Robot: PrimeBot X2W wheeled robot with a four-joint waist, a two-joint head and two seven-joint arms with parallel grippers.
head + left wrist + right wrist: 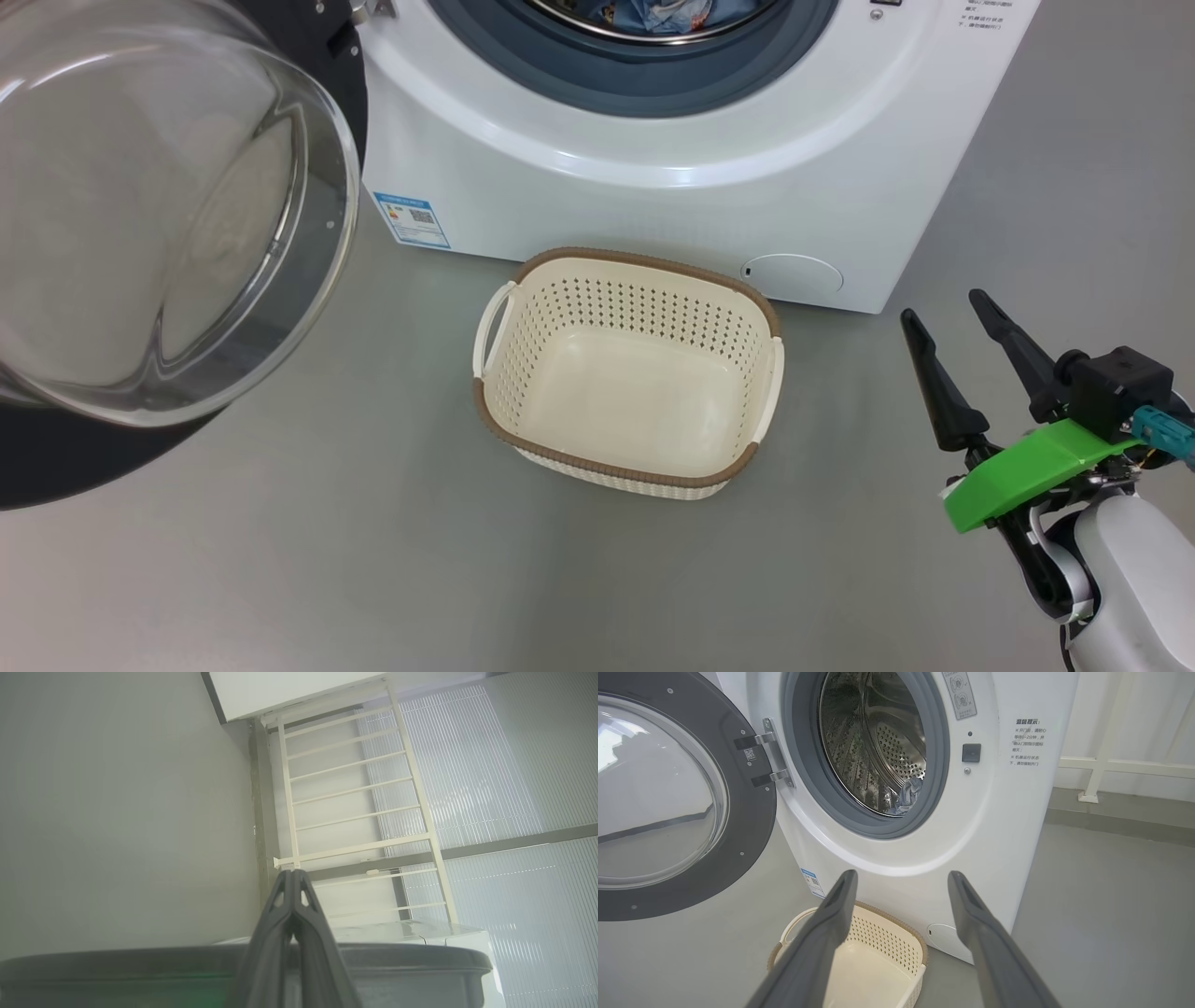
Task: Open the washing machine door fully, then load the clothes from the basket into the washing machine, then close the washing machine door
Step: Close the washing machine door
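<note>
The white washing machine (653, 187) stands ahead with its door (140, 233) swung wide open to the left. Blue printed clothes (653, 14) lie inside the steel drum, and a bit of the clothes (908, 794) shows low in the drum in the right wrist view. The cream basket (523, 373) sits on the floor before the machine with nothing in it. My right gripper (943, 313) hovers open to the right of the basket, holding nothing. My left gripper (292, 873) is shut and empty, pointing at a white railing, just above the door's dark rim (420, 956).
Grey floor (373, 579) surrounds the basket. A white railing (355, 788) and ribbed window panels stand behind the left gripper. A wall with a white rail (1125, 765) runs to the right of the machine.
</note>
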